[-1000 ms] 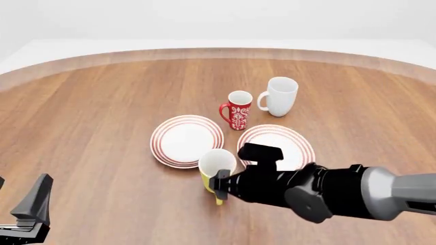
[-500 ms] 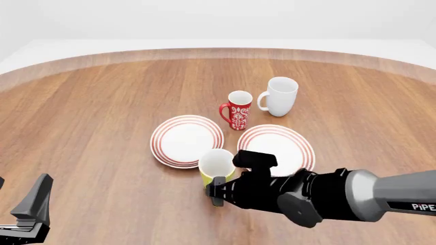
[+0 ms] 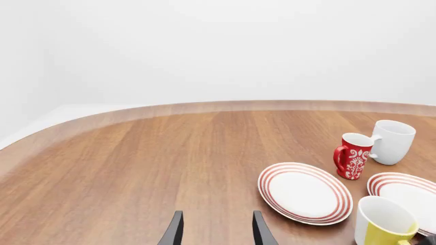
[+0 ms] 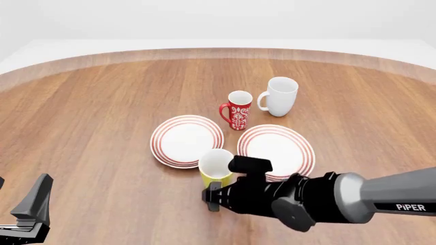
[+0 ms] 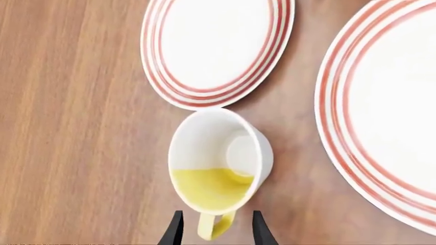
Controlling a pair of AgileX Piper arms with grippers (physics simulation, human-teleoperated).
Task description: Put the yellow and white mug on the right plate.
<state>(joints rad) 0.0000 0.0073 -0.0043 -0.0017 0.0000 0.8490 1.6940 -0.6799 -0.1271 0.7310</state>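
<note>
Right wrist view puts the handle of the yellow and white mug (image 5: 219, 181) between your two fingertips (image 5: 174, 230), with the claw's jaws parted just wider than the handle and no contact that can be made out. That is the change that matters: over the last second your right claw (image 4: 214, 196) has slid leftward and toward the near edge, so in the front view it now sits on the near side of the mug (image 4: 216, 167) rather than beside its lower wall. Judged from this, you are lined up for a handle grasp and closing is the step in hand; nothing has been lifted yet.

The mug itself has not moved. It stands upright on the tabletop (image 4: 102, 127), in the gap just in front of the two ringed plates, near the rim of the left plate (image 4: 187, 140) and just beside the right plate (image 4: 276, 146), which is bare. The carry to that plate will be a short one, up and to the right.

The red patterned mug (image 4: 238, 110) and the plain white mug (image 4: 280, 96) beyond the plates are where they were. Your left claw (image 3: 216, 229) is parked low at the near left, fingers apart and holding nothing, unchanged across the frames.
</note>
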